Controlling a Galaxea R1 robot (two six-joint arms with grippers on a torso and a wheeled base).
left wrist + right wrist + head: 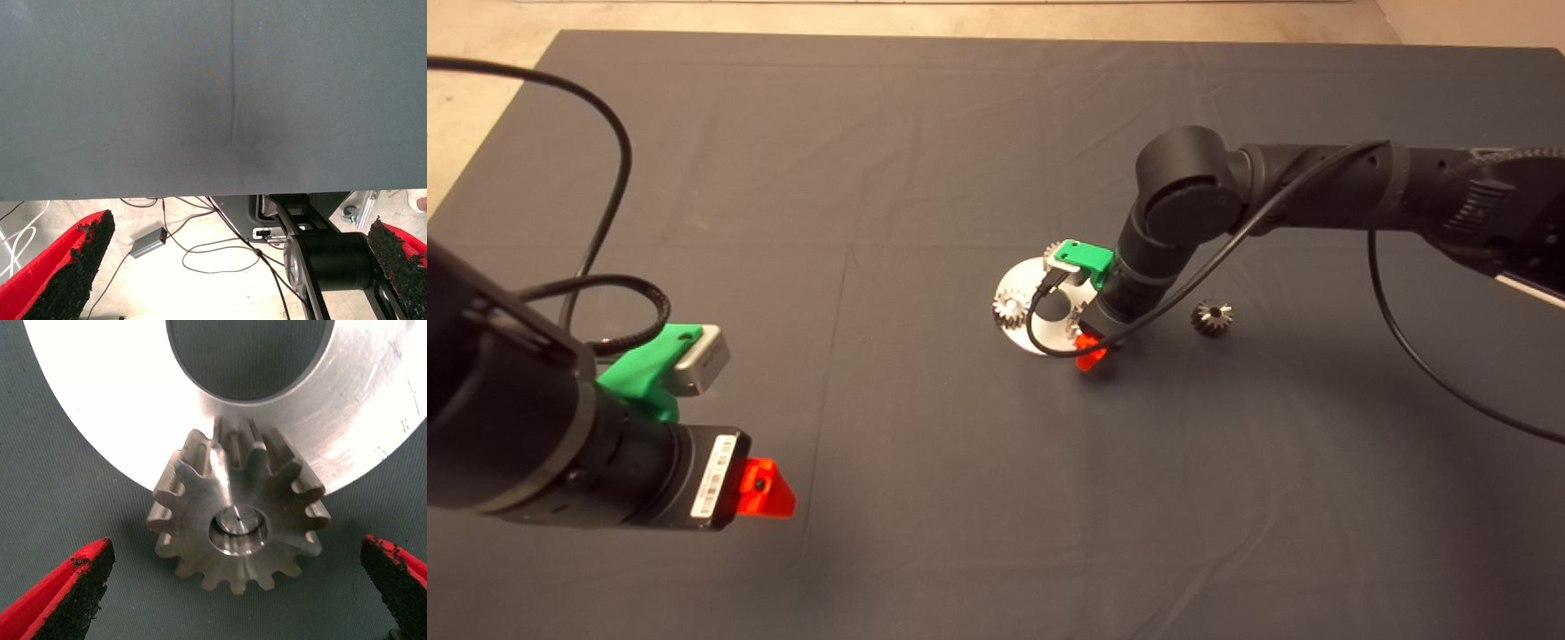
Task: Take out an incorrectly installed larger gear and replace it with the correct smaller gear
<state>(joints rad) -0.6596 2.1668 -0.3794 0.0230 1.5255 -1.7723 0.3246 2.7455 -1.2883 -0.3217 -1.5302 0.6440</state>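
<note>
Flanking the larger gear point(238, 520): right gripper point(233, 593) fingers point(70, 587) wide, seemingly untouching.

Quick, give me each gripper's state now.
Left gripper: open, empty, parked near the mat's edge.
Right gripper: open, straddling the larger gear, not holding.

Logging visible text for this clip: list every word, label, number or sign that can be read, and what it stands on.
No text can be read.
White sticker on the left claw: barcode-like print, too small to read.
Silver ring plate: faint scratch-like marks near its edge, not legible.
</note>
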